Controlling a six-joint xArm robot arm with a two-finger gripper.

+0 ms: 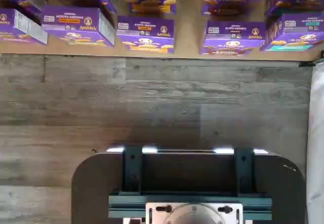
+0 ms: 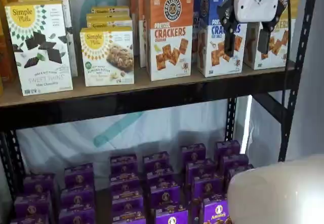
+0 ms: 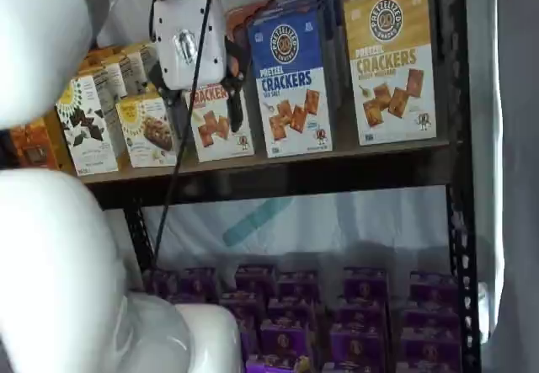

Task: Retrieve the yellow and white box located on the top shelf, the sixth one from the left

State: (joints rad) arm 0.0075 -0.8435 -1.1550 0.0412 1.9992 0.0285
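Note:
The yellow and white box (image 3: 392,61) stands upright at the right end of the top shelf (image 3: 278,175), next to the right upright. In a shelf view the box (image 2: 278,47) is partly covered by my gripper (image 2: 247,34). The gripper hangs in front of the top shelf (image 2: 152,100), open and empty, with a clear gap between its black fingers. In a shelf view the gripper (image 3: 206,108) shows before the orange-topped carton, left of the yellow box and apart from it. The wrist view does not show the yellow box.
A blue-topped cracker carton (image 3: 290,78) and an orange-topped one (image 2: 169,32) stand left of the yellow box. White Simple Mills boxes (image 2: 40,47) stand further left. Purple Annie's boxes (image 2: 162,188) fill the lower shelf (image 1: 190,19). A black upright (image 2: 298,57) borders the right. My white arm (image 3: 50,247) fills the left foreground.

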